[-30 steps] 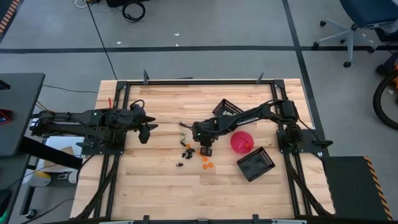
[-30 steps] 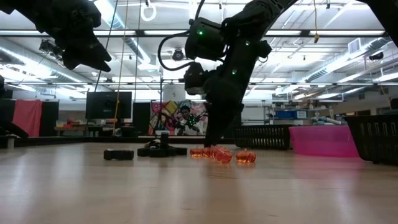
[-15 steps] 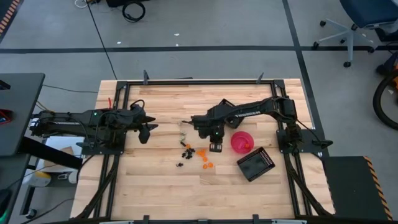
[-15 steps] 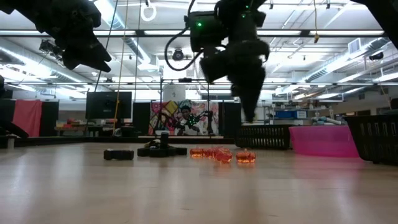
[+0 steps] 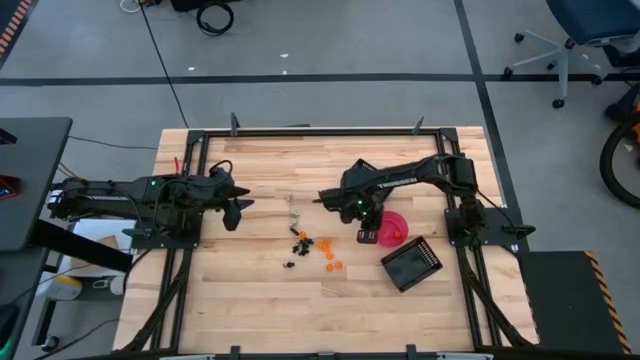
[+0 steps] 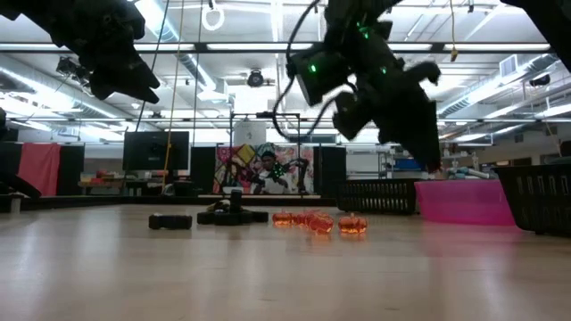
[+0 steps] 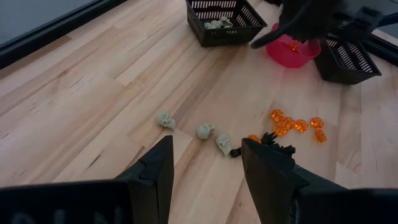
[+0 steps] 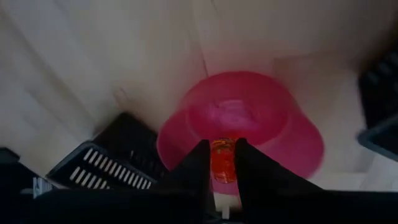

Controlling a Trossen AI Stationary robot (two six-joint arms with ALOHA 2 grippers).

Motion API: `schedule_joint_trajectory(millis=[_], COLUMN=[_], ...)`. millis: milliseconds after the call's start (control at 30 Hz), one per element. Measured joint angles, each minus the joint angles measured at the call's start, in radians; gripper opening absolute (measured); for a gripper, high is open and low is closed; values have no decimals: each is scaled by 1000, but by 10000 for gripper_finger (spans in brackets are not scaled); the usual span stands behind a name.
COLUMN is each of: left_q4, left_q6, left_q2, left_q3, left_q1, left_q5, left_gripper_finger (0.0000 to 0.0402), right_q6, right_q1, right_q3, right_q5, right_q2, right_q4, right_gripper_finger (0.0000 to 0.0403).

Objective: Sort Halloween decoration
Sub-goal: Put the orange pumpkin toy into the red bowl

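Small Halloween trinkets lie loose at mid-table: orange ones, pale skulls and black ones. My right gripper hangs by the near-left rim of the pink bowl, shut on one orange trinket. In the right wrist view the bowl lies just beyond the fingers. My left gripper waits open and raised over the table's left side, touching nothing. My right gripper pinches the orange trinket's two sides between its two fingers. The fingers come from above, slanting down toward the table's right edge. The trinket is lifted clear of the table, in front of the pink bowl.
A black slatted basket stands near the bowl toward the table's near edge. A second black basket, holding pale trinkets, stands farther back, partly under my right arm. Bare wood spreads along the near side.
My right gripper has risen from the orange trinkets on the table and gone toward the table's right edge, up to the pink bowl. It has tipped from upright to a slant on the way. The loose trinkets have stayed in place.
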Motion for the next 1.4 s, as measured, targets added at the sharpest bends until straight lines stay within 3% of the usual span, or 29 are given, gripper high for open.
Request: schedule_joint_trajectory(millis=[400,600,733,867,1100,1300,1400], left_q4=[0,0,0,0,0,9,8], left_q6=[-1,-9,-9,-9,-33,-33,-33], left_q2=[0,0,0,0,1,1,2], left_q3=[0,0,0,0,0,0,0], left_q1=[0,0,0,0,-2,-2,-2], left_q5=[0,0,0,0,0,-18,-18], left_gripper_finger=[162,162,162,162,162,162,162], right_q6=[45,72,56,44,-74,-63,-56], right_q1=[0,2,27,73,142,165,178], right_q3=[-83,18,138,228,241,152,74], right_q5=[-37,7,45,87,122,124,200], right_q2=[1,1,1,1,1,1,2], right_q4=[41,-97,-87,48,432,609,701], right_gripper_finger=[165,177,173,172,189,229,243])
